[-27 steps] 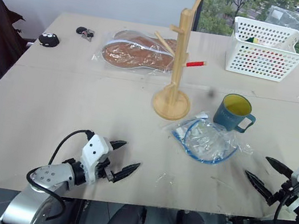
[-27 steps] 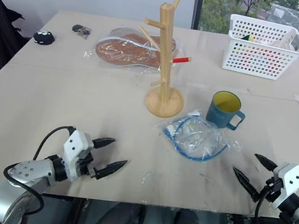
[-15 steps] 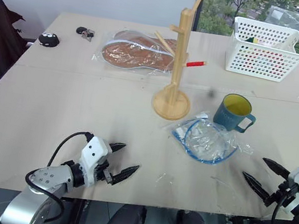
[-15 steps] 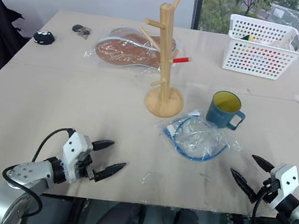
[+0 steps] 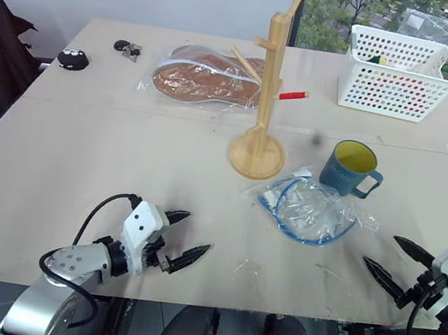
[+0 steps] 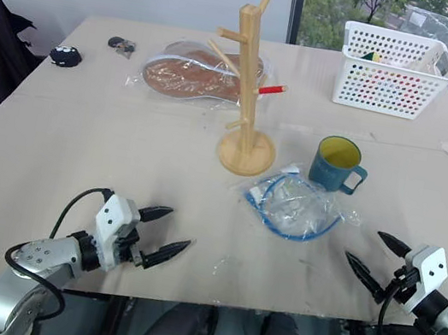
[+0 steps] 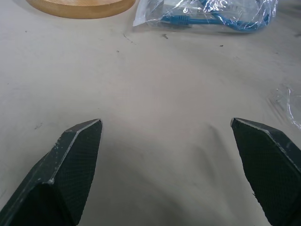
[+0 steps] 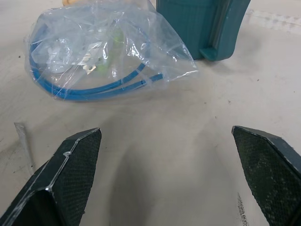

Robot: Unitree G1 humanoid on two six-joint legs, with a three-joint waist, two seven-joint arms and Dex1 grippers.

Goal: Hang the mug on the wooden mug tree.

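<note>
Teal mug [image 5: 351, 167] stands upright beside the wooden mug tree [image 5: 266, 97]

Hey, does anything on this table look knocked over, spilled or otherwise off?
Nothing stands out. The mug stands upright beside the wooden mug tree, which is upright too, its pegs bare. The clear plastic bag of blue cable lies flat. No spills visible.

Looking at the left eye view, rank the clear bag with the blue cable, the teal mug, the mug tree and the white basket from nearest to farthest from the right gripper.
From the right gripper:
1. Clear bag with the blue cable, just ahead, toward the table's middle.
2. Teal mug, right behind the bag.
3. Wooden mug tree, farther left, mid-table.
4. White basket, at the far right corner.
</note>
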